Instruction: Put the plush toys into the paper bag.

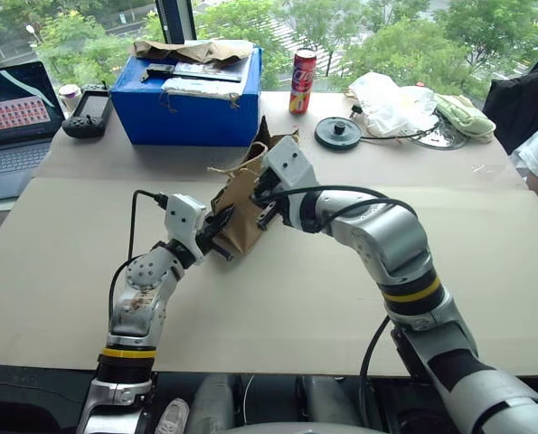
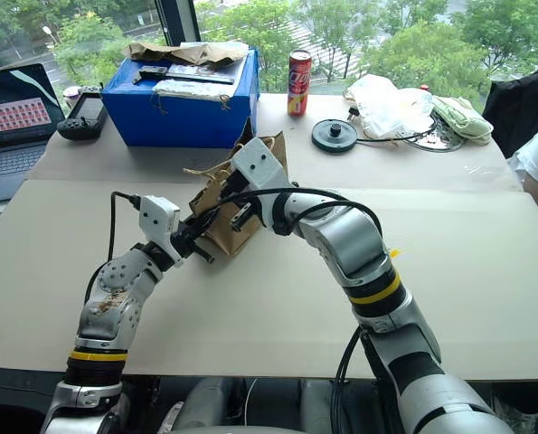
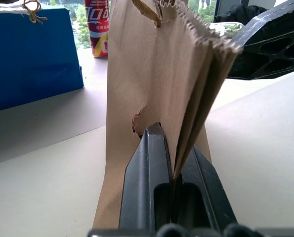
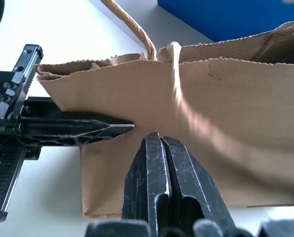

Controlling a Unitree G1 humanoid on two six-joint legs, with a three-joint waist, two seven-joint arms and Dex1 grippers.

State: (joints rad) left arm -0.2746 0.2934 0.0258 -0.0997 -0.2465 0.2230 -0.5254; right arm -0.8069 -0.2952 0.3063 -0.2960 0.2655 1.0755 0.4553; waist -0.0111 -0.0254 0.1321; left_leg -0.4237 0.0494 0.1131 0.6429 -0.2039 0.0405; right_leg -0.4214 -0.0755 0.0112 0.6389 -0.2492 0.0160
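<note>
The brown paper bag (image 1: 241,212) stands upright in the middle of the table, its cord handle (image 4: 134,29) at the top. My left gripper (image 3: 175,163) is shut on the folded side edge of the bag, about halfway up. My right gripper (image 4: 157,140) is shut too, with its tips against the bag's broad wall (image 4: 226,123); no paper shows between them. It reaches in from the bag's right side (image 1: 269,215), opposite the left gripper (image 1: 219,237). A speck of red shows at a small tear (image 3: 136,122) in the wall. The plush toys are hidden.
Behind the bag stand a blue box (image 1: 187,99) with crumpled paper on top and a red can (image 1: 302,81). A laptop (image 1: 15,117) and a controller (image 1: 88,113) lie far left. A black disc (image 1: 337,133), a white plastic bag (image 1: 386,99) and a pale green cloth (image 1: 463,116) lie far right.
</note>
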